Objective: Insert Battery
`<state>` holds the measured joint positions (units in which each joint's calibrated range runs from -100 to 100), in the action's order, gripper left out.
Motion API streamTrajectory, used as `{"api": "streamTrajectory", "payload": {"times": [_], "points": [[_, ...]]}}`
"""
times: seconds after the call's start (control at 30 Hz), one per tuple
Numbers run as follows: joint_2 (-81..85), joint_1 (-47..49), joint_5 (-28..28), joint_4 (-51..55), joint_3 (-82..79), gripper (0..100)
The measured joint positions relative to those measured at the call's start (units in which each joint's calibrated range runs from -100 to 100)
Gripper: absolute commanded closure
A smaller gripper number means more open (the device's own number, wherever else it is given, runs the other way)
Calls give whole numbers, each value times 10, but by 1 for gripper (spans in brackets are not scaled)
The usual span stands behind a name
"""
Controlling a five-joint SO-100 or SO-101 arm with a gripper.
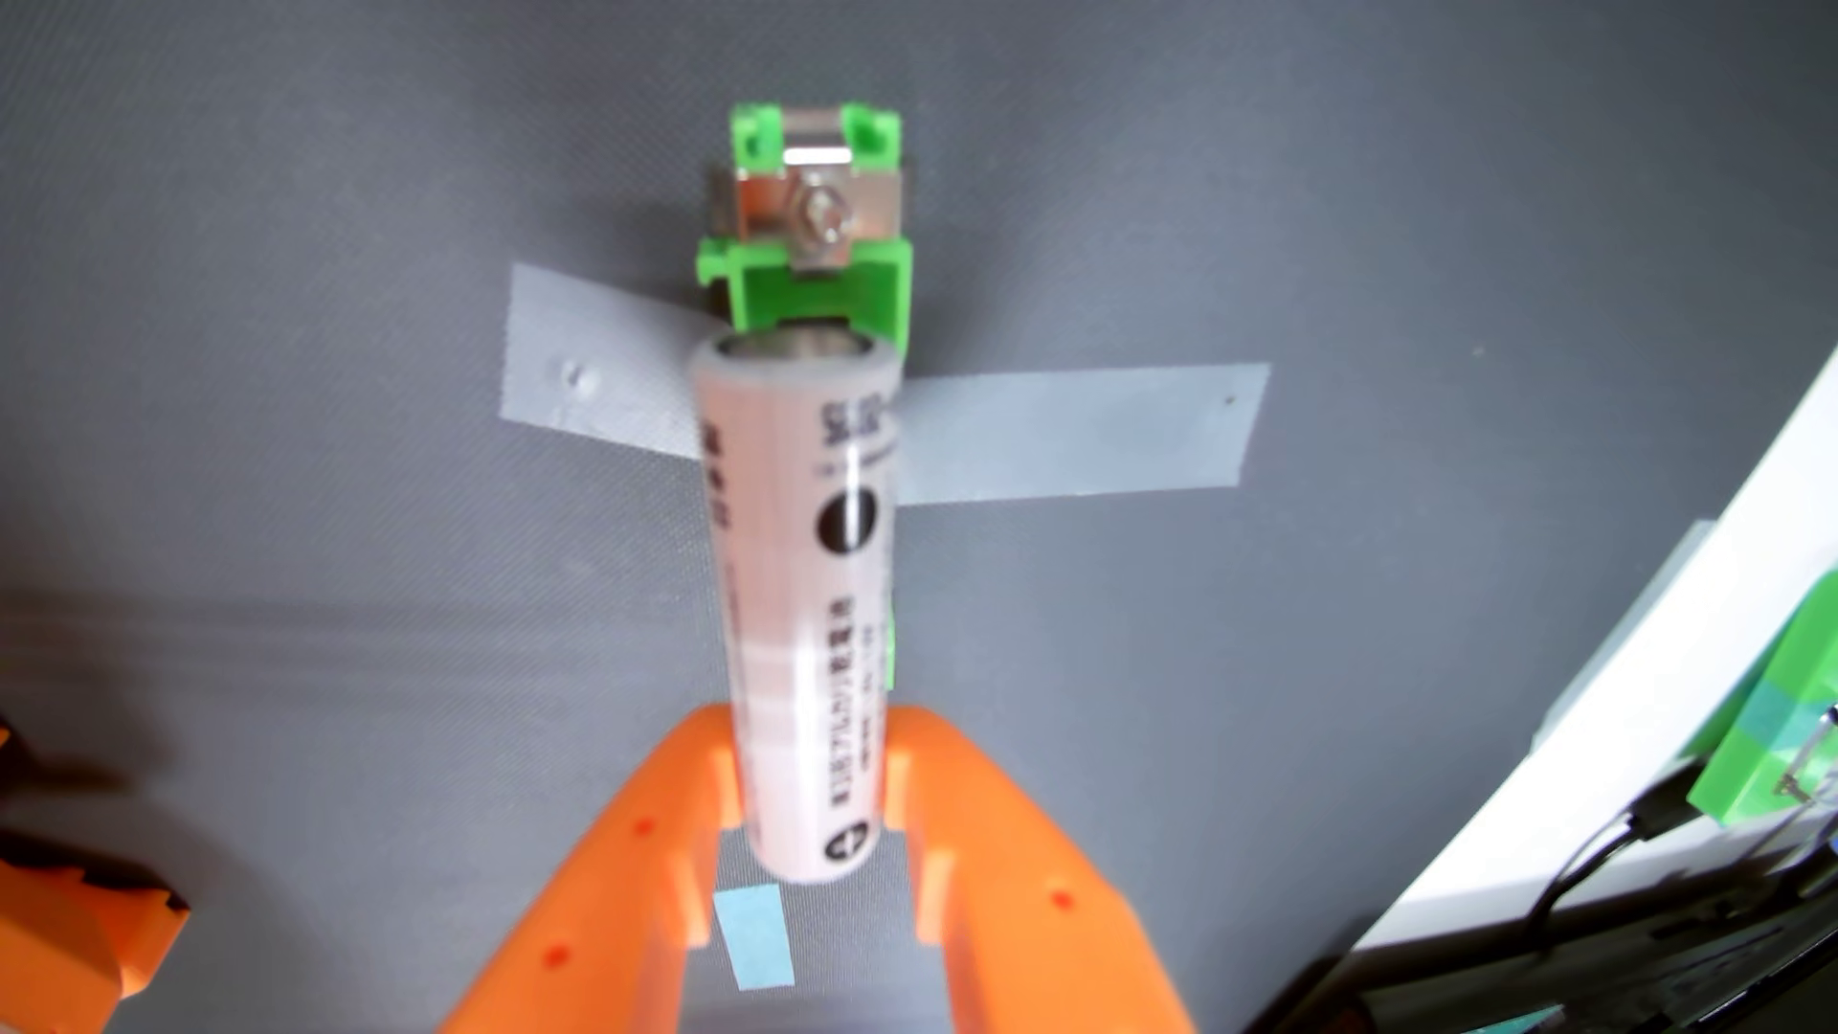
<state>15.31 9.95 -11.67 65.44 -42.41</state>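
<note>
In the wrist view a pale battery (801, 616) is clamped between the orange gripper (811, 785) fingers at 6 o'clock — its far end points to 12 o'clock, over the green holder (806, 288) taped to the grey mat (298, 249).

You see one white battery (806, 616), one green battery holder (811, 234) at the far side, two grey tape strips (1074, 432) left and right, one small blue tape square (753, 949) near, one orange gripper (811, 785).
</note>
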Motion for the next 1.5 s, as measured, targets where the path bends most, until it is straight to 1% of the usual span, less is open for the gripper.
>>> {"api": "streamTrajectory", "payload": {"times": [1.13, 1.27, 1.5], "points": [[0, -2, 0, -20, -2, 98], [0, -2, 14, -45, -16, 98], [-1, -13, 18, -63, -31, 98]]}}
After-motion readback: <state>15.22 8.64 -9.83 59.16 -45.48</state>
